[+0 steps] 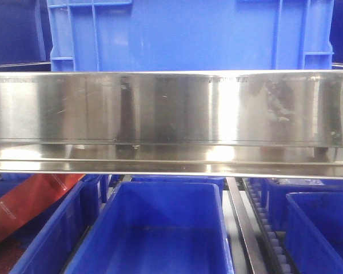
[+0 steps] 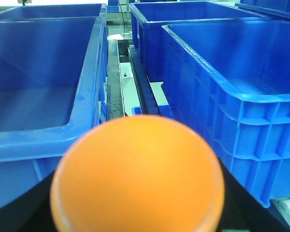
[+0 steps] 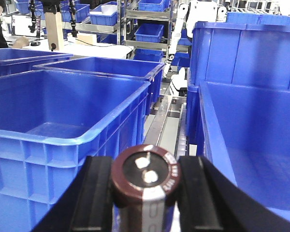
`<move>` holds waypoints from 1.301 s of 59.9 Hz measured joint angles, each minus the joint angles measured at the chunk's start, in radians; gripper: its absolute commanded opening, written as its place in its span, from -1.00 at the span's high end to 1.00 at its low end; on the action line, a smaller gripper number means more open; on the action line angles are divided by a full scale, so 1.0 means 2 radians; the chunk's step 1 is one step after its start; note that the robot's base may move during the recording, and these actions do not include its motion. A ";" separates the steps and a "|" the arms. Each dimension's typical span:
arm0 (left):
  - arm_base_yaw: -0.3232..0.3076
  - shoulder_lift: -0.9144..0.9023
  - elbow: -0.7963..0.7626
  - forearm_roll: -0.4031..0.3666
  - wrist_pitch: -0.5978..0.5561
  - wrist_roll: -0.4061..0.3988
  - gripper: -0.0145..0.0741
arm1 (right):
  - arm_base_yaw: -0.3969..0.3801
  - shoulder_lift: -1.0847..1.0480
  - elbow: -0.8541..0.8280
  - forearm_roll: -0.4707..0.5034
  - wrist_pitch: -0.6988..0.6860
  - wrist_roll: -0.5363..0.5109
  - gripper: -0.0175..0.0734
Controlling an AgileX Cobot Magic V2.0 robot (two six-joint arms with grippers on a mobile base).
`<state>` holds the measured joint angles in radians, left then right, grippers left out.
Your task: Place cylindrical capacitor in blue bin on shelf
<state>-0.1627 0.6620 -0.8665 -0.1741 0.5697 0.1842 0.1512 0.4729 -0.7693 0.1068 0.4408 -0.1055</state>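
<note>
Right gripper pinches the cylindrical capacitor between both fingers. Its terminal end faces the camera, above the gap between two blue bins. Left gripper is closed around an orange ball. Steel shelf rail spans the front view.

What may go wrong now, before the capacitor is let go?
The capacitor, held in the right gripper, seems in line with the gap between the bins; released here, it may fall between them. The ball blocks much of the left wrist view, so that camera cannot check below.
</note>
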 measured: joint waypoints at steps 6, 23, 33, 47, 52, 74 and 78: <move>0.000 0.000 0.000 0.000 0.000 0.000 0.92 | 0.000 0.000 0.000 0.000 0.000 0.000 0.88; 0.000 0.000 0.000 0.000 -0.003 0.000 0.92 | 0.000 0.000 0.000 0.000 0.000 0.000 0.88; -0.027 0.005 -0.006 0.003 -0.019 0.000 0.92 | 0.000 0.000 0.000 0.000 0.000 0.000 0.88; -0.112 0.076 -0.091 0.015 -0.017 0.000 0.92 | 0.000 0.000 0.000 0.001 -0.007 0.000 0.88; -0.136 0.117 -0.134 0.016 -0.015 0.000 0.92 | 0.000 0.000 0.000 0.003 -0.008 0.000 0.88; -0.201 0.334 -0.342 0.016 0.000 0.000 0.92 | 0.000 0.000 0.000 0.005 -0.009 0.000 0.88; -0.211 0.370 -0.371 0.016 0.007 0.000 0.92 | 0.000 0.000 0.000 0.005 -0.009 0.000 0.88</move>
<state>-0.5851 1.4021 -1.6088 -0.1420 0.5835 0.1842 0.1512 0.4729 -0.7693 0.1170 0.4224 -0.1055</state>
